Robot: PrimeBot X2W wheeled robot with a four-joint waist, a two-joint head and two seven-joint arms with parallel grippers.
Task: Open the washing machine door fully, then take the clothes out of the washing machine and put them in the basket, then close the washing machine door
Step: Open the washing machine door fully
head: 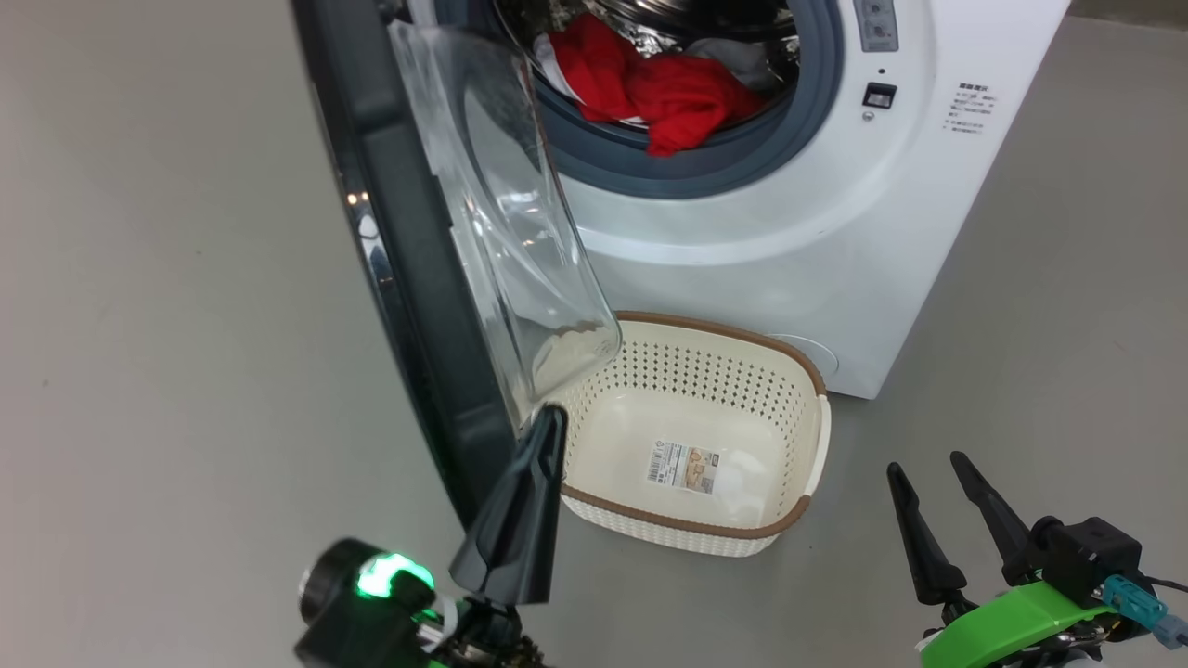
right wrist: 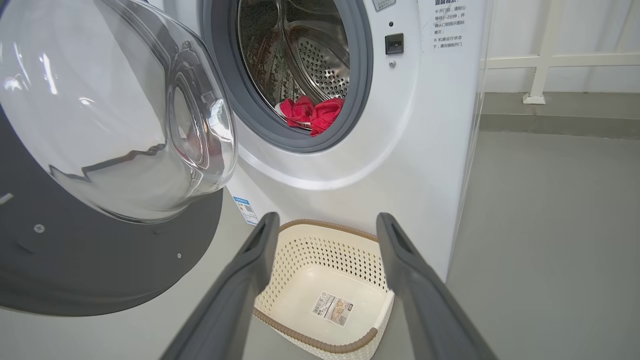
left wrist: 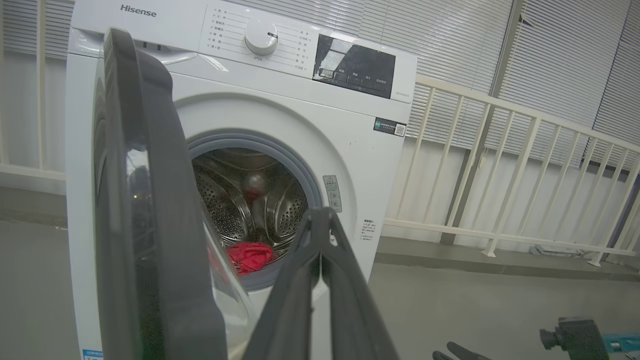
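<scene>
Hisense front-loading washing machine (left wrist: 300,125), brand readable on top panel; other stickers too small to read. The washing machine door (head: 408,278) is swung out near edge-on, likely not fully open yet. Cream basket (head: 705,371) on floor directly below the opening, so clothes have a short drop; paper label (head: 685,467) inside, unreadable. Red clothes (head: 668,93) lie at drum's front lip. Left gripper (head: 553,422) pressed together, tip by door's inner rim, probably to push it wider. Right gripper (head: 924,462) spread, empty, parked low.

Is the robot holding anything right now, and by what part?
Nothing is held. The left pincer is shut empty beside the washing machine door; the right pincer is open and empty.
</scene>
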